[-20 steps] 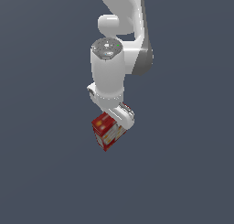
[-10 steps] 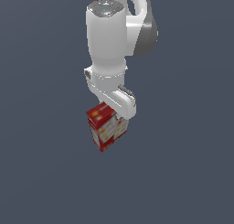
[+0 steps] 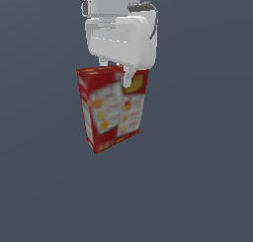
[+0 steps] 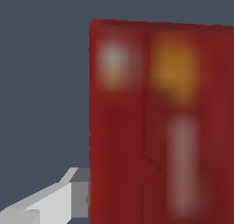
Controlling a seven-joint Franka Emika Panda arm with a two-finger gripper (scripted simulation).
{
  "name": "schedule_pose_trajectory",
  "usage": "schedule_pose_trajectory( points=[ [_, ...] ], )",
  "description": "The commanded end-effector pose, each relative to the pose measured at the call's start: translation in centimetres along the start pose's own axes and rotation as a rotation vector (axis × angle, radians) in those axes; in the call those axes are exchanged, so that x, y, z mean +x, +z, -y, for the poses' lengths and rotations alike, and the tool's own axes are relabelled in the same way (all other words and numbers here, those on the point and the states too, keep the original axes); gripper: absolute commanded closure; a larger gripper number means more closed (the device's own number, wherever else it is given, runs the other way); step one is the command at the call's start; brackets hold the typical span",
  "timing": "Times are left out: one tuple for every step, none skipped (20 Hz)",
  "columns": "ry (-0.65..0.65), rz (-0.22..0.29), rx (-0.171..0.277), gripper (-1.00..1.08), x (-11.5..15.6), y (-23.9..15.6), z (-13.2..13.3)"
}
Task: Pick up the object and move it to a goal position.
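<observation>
The object, a red box (image 3: pixel 112 110) with white and yellow-orange panels, hangs upright in mid-air in the middle of the exterior view. My white gripper (image 3: pixel 124 78) comes down from above and is shut on the box's top edge; one white finger (image 3: pixel 128 78) shows against its front face, the other is hidden behind the box. In the wrist view the red box (image 4: pixel 160 122) fills most of the picture, very close, and one grey-white finger (image 4: pixel 68 195) presses on its side.
Plain dark grey-blue background all around the box (image 3: pixel 207 177); no table, other object or goal marker shows in either view.
The arm and the held box have come much closer to the exterior camera and now look far larger. The box has turned more upright, and the grip stays the same.
</observation>
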State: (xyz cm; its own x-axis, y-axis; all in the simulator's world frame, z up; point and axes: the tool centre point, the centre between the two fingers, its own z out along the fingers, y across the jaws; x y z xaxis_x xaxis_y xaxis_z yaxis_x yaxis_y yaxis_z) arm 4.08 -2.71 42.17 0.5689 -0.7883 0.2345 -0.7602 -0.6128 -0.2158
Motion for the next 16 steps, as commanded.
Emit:
schedule_pose_trajectory(
  points=[
    [0.026,-0.046,0.036,1.08,0.6,-4.1,0.4],
    [0.034,-0.062,0.048,1.08,0.8,-5.5,0.5],
    [0.042,-0.077,0.06,1.08,0.9,-6.8,0.6],
    [0.05,-0.091,0.07,1.08,1.0,-8.0,0.7],
    [0.057,-0.105,0.08,1.08,1.1,-9.2,0.8],
    [0.063,-0.117,0.089,1.08,1.2,-10.2,0.8],
    [0.068,-0.128,0.097,1.08,1.2,-11.2,0.8],
    [0.073,-0.137,0.104,1.08,1.2,-12.1,0.9],
    [0.078,-0.146,0.11,1.08,1.3,-12.8,0.9],
    [0.082,-0.154,0.116,1.08,1.3,-13.5,0.9],
    [0.085,-0.16,0.12,1.08,1.3,-14.0,0.9],
    [0.087,-0.166,0.124,1.08,1.3,-14.5,0.9],
    [0.089,-0.17,0.127,1.08,1.3,-14.9,0.9],
    [0.091,-0.173,0.129,1.08,1.3,-15.1,0.9],
    [0.091,-0.175,0.13,1.08,1.2,-15.3,0.9],
    [0.092,-0.175,0.13,1.08,1.2,-15.3,1.0]
  ],
)
